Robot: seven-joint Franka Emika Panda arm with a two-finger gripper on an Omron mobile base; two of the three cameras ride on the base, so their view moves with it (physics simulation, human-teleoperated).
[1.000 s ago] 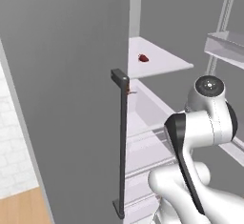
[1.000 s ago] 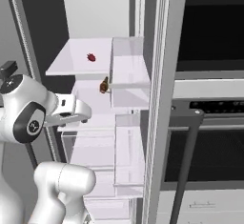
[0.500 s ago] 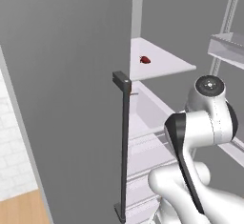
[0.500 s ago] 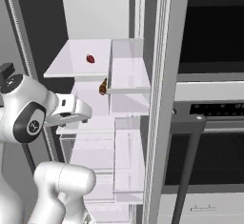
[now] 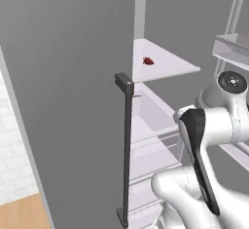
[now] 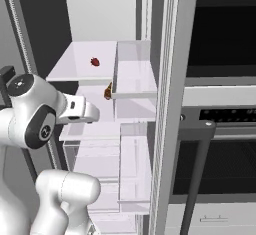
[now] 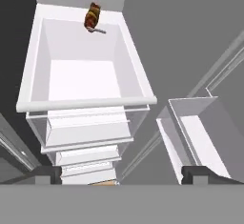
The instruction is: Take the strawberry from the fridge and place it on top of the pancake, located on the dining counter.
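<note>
Grey two-door fridge (image 5: 73, 101) open; tiny red strawberry (image 5: 148, 61) lies near its white shelf's (image 6: 75, 66) middle, ungrasped. Gripper (image 7: 121, 174) open, empty; pickup and placement remain.

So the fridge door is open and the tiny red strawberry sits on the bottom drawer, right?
Not the bottom drawer: the tiny red strawberry sits on the white upper shelf of the tall grey fridge, as the right base view shows. The door is open.
</note>
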